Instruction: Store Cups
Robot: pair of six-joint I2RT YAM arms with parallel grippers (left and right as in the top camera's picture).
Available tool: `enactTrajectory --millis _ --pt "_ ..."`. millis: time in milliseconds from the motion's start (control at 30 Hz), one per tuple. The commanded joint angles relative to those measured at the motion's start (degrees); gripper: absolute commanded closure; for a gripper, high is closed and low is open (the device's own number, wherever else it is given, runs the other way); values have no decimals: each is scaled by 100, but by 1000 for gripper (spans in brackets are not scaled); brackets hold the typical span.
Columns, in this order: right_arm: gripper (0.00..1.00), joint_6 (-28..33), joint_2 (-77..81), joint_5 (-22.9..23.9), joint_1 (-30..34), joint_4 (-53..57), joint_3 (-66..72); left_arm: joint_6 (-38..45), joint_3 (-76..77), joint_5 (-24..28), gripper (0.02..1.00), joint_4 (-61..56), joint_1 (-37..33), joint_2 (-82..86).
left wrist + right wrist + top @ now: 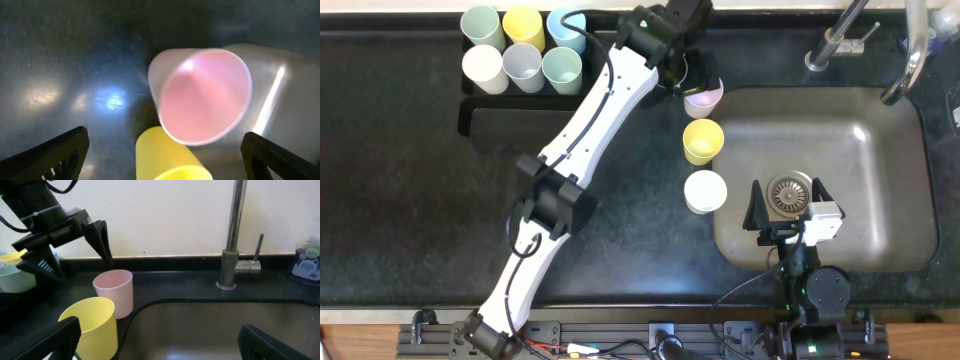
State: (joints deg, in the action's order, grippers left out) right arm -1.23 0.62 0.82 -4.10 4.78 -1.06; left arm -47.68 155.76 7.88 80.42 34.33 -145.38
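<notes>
The pink cup (703, 97) stands upright on the tabletop at the sink's (880, 130) far-left corner, mouth up, long axis vertical, at the far end of a row with a yellow cup (703, 141) and a white cup (705, 191). The left hand (80, 262) hovers above it, spread, likely lined up to grip it for the cup tray (470, 100) to the left. The right hand (788, 200) hangs spread over the sink

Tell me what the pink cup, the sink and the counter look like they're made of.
Pink cup: probably plastic, matte and slightly translucent; light glows through its thin wall. Sink: likely stainless steel with a brushed finish; it is grey with soft, streaky reflections. Counter: looks like polished dark stone or a laminate imitation; speckled and glossy, mirroring the lights.
</notes>
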Motion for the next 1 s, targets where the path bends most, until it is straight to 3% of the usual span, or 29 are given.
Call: enactTrajectory --millis 33,1000 --pt "3 37 -42 -20 37 -26 74 -691 254 -90 20 -15 -39 -109" --pt "3 37 -42 -17 37 -26 74 -772 249 -87 20 247 -219 -568"
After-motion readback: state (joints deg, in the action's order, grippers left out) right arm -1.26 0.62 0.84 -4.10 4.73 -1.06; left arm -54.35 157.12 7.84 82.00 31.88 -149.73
